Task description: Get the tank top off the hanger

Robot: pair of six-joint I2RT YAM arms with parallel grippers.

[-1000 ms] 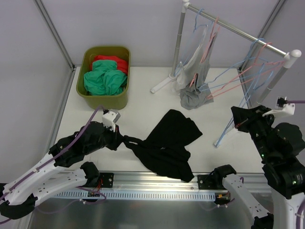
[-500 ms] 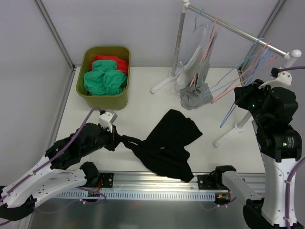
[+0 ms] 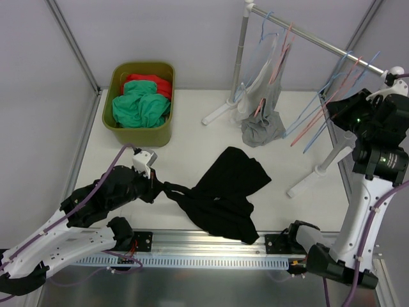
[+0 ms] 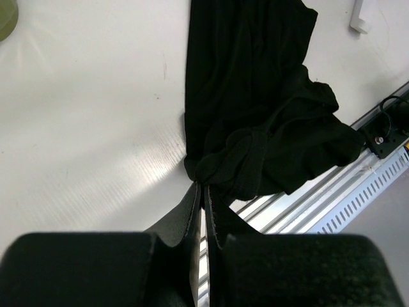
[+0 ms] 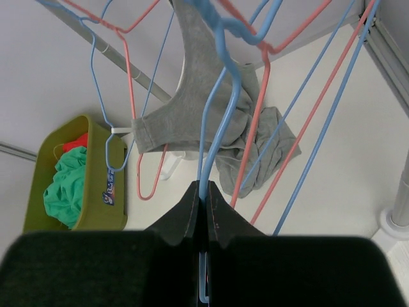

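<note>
One black tank top (image 3: pixel 225 192) lies crumpled on the surface (image 3: pixel 192 137), near the front edge and well apart from the rack (image 3: pixel 313 39). Its left end is twisted into a tight knot of cloth. The left jaws are clamped on that knot, well above the surface at the tip of the left arm (image 3: pixel 96 204). From the left wrist the rest of the tank top spreads away from the jaws in loose folds.

The right arm (image 3: pixel 377 166) stands tall at the right, its jaws pressed together on the thin wire of a blue hanger (image 5: pixel 205 169) — bare wire, held up beside the rack's right end. Whether its hook sits on the rail cannot be told. Several more pink and blue hangers hang along the rail. A grey garment (image 3: pixel 262 128) hangs from one of them, its lower part bunched on the surface by the rack's left post.

A green bin (image 3: pixel 140 135) stands at the far left of the surface, holding green and red clothes.
</note>
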